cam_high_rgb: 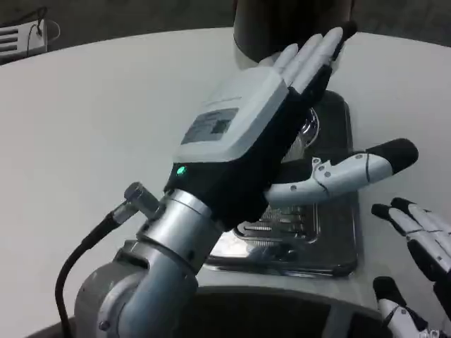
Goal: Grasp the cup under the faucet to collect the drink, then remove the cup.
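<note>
Left hand (pixel 261 120) hides most of drip tray (pixel 335 243)

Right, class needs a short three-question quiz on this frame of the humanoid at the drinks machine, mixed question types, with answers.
1. True or false: the left hand is holding a cup.
2. Which hand is raised over the shiny metal drip tray? A) left B) right
3. Fill in: the right hand waits at the picture's lower ____ edge.

Key:
1. False. Its fingers are stretched out flat and its thumb juts sideways; nothing is in it, and no cup can be made out.
2. A. The left hand reaches over the tray toward the dark cylindrical machine body on the round white table.
3. Right, with fingers apart, beside the tray.
</note>
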